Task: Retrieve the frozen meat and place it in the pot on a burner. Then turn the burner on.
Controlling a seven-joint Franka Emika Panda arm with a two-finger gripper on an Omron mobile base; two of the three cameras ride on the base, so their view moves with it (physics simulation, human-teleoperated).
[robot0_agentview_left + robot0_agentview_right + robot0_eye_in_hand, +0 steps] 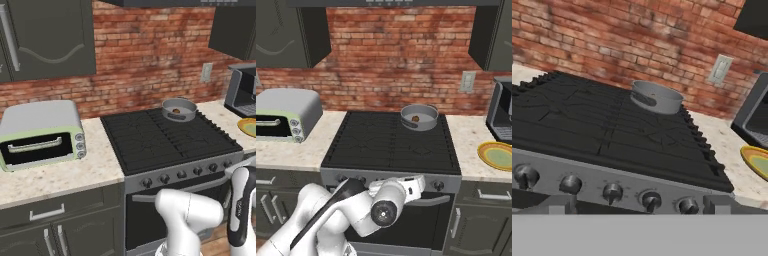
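Note:
The grey pot (179, 109) (419, 117) (657, 97) stands on the back right burner (192, 122) (423, 131) of the dark cooktop. Inside it lies the frozen meat (176, 110) (415, 118), a small brownish lump; in the hand view the pot's wall hides it. My gripper (639, 206) is low in front of the stove's knob row (612, 191), and it is open, its fingertips (562, 204) wide apart with nothing between them. My white hand (408, 184) reaches toward the stove front near the right knobs.
A toaster oven (42, 132) (283, 117) stands on the left counter. A yellow-green plate (248, 126) (497, 155) (758, 161) lies on the right counter in front of a dark coffee machine (242, 90) (502, 117). The oven door handle (431, 200) runs below the knobs.

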